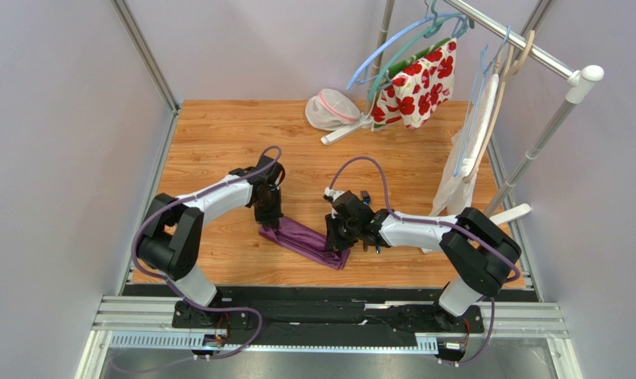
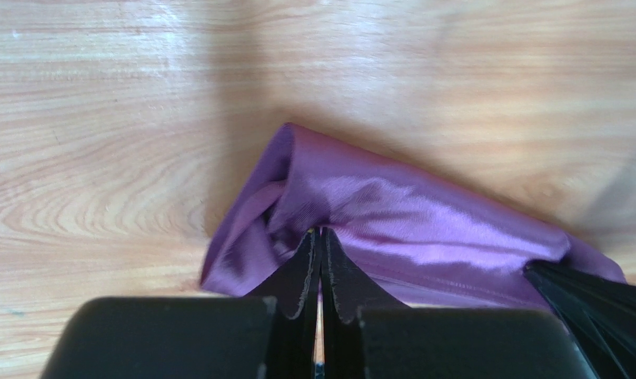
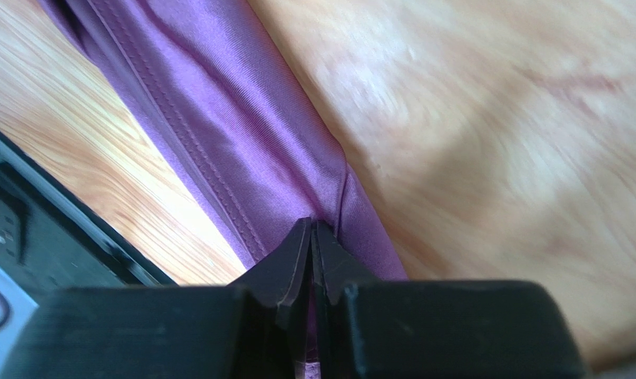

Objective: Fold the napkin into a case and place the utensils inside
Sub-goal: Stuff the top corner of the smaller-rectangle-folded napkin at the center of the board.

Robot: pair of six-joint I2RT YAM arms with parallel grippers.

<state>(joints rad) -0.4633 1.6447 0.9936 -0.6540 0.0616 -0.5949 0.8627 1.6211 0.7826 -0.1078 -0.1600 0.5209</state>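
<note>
- Bright, even light from overhead; the wooden table shows only soft, faint shadows
- White glare streaks the shiny tabletop in the left wrist view
- Right wrist view blurred on the far tabletop; near black parts out of focus

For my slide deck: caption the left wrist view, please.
Purple napkin bunched on the wooden table, left gripper jaws shut on it.

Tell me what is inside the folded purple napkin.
Only purple cloth shows: the napkin lies as a folded strip on the table, its ends pinched by the left gripper and right gripper. The folds hide the inside; nothing pokes out.
</note>
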